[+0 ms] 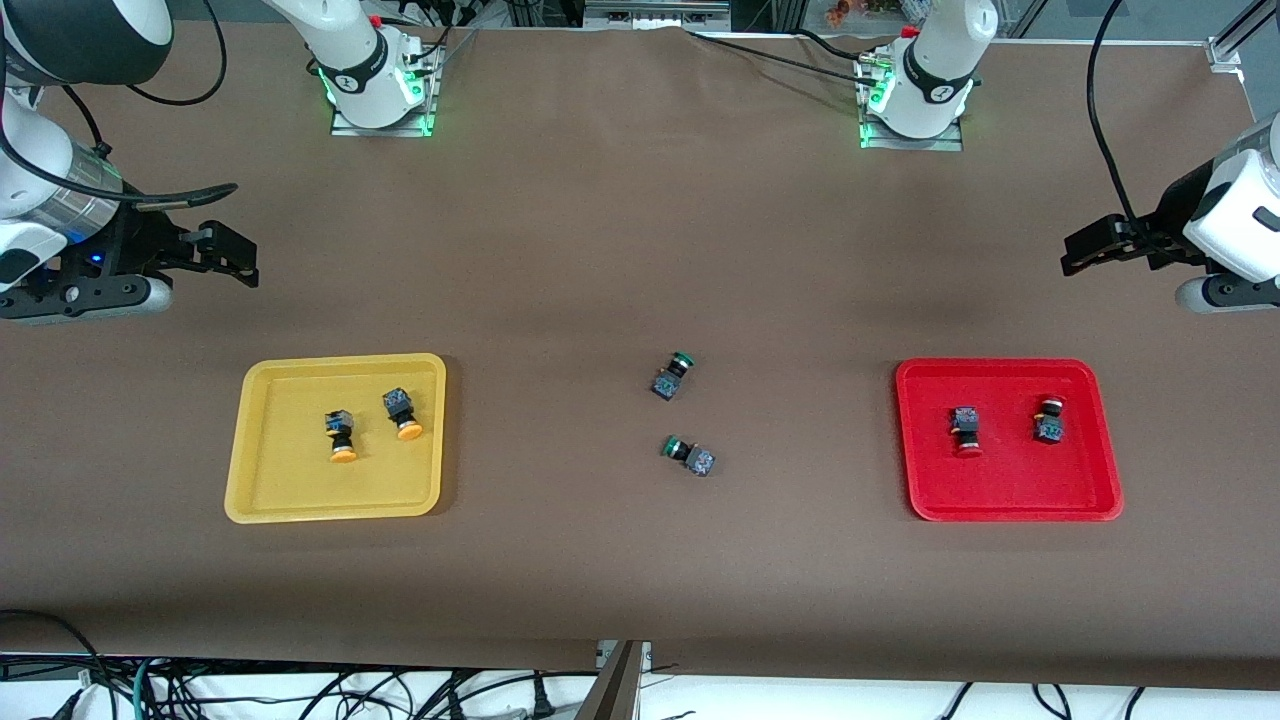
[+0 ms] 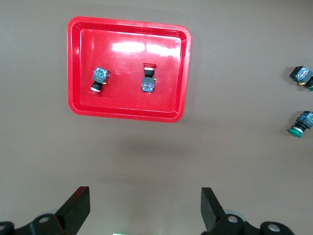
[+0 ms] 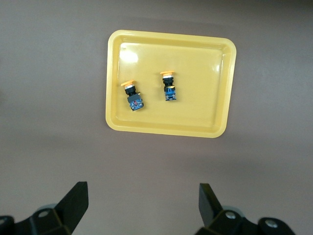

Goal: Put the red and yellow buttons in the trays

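Note:
Two yellow-capped buttons [image 1: 341,433] [image 1: 402,411] lie on their sides in the yellow tray [image 1: 290,485]. Two red-capped buttons [image 1: 966,428] [image 1: 1048,420] lie in the red tray [image 1: 1010,488]. My right gripper [image 1: 243,264] is open and empty, up over bare table at the right arm's end. Its wrist view shows the yellow tray [image 3: 195,117] and both yellow buttons [image 3: 132,95] [image 3: 168,87]. My left gripper [image 1: 1075,255] is open and empty over bare table at the left arm's end. Its wrist view shows the red tray [image 2: 127,105] with both red buttons [image 2: 98,80] [image 2: 148,79].
Two green-capped buttons [image 1: 673,376] [image 1: 690,455] lie on the brown table between the trays. They also show in the left wrist view [image 2: 301,75] [image 2: 301,124]. Cables hang below the table's near edge.

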`<state>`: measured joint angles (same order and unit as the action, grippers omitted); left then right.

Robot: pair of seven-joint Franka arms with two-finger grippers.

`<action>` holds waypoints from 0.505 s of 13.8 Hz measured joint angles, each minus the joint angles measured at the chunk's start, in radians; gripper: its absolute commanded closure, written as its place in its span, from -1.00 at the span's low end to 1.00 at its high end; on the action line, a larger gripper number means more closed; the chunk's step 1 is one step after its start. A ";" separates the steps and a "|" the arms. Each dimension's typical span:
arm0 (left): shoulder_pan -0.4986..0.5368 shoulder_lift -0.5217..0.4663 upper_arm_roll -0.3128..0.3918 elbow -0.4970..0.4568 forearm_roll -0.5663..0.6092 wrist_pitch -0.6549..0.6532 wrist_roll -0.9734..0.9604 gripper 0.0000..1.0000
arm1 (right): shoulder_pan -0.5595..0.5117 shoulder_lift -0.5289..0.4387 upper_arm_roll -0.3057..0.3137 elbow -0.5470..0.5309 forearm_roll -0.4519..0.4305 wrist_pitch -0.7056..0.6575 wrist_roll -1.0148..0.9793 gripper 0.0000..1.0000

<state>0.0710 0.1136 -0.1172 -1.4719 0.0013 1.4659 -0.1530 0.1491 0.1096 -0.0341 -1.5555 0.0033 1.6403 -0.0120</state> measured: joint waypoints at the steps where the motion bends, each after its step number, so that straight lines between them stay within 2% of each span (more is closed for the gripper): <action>1: -0.001 0.001 0.000 0.001 0.001 0.000 0.000 -1.00 | 0.000 0.000 0.000 0.000 0.000 0.000 0.000 -1.00; 7: 0.002 0.002 0.001 0.003 0.001 -0.002 0.000 -1.00 | 0.000 0.000 0.000 0.000 0.000 0.000 0.000 -1.00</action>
<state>0.0730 0.1158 -0.1158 -1.4690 0.0023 1.4641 -0.1529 0.1495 0.1097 -0.0340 -1.5555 0.0034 1.6404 -0.0120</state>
